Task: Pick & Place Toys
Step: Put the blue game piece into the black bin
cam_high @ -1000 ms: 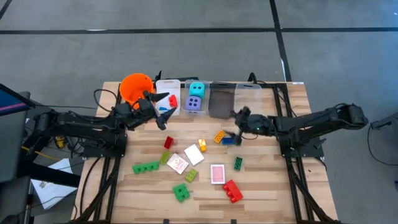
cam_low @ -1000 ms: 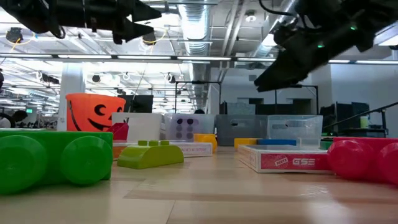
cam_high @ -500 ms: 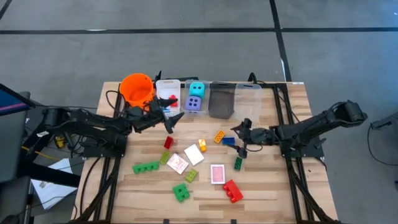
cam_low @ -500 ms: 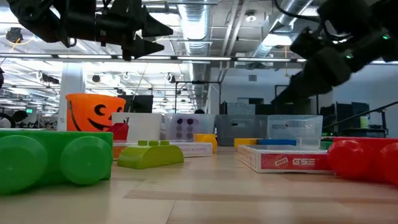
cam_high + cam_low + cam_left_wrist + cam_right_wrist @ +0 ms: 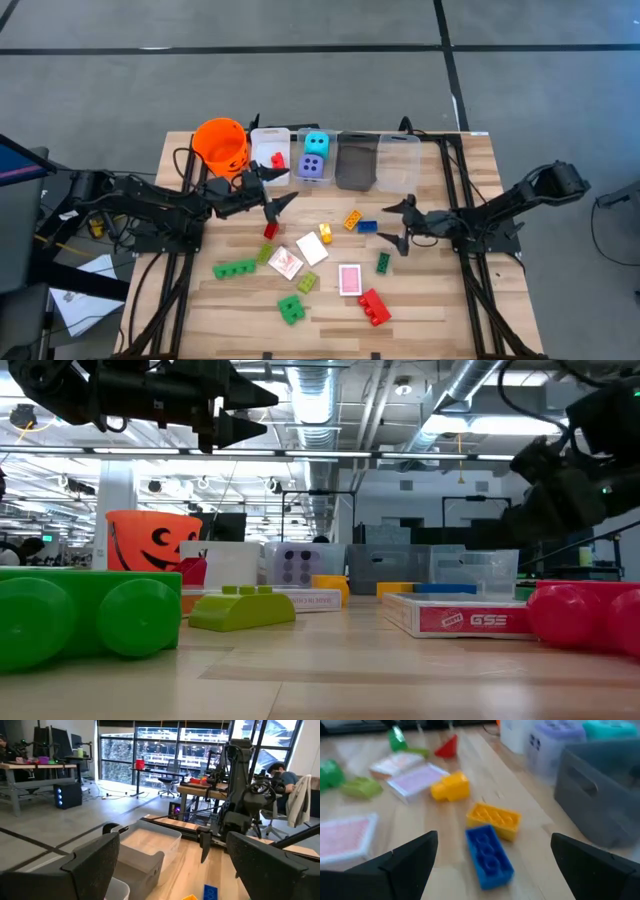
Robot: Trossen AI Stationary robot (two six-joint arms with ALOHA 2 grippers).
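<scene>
Your wooden surface (image 5: pixel 430 290) carries four bins (image 5: pixel 398 162) along its far edge, with an orange bucket (image 5: pixel 221 143) at their left end. The left pincer (image 5: pixel 275 188) hovers spread and empty just in front of the bin holding a small red brick (image 5: pixel 277 159). The right pincer (image 5: pixel 397 222) hangs spread and empty beside the blue brick (image 5: pixel 367 226) and yellow brick (image 5: pixel 352 220). Cyan die (image 5: pixel 316 142) and purple die (image 5: pixel 313 167) sit together in one bin. Pink-backed cards (image 5: pixel 349 279), a big red brick (image 5: pixel 375 306) and green bricks (image 5: pixel 234 269) lie scattered nearer you.
</scene>
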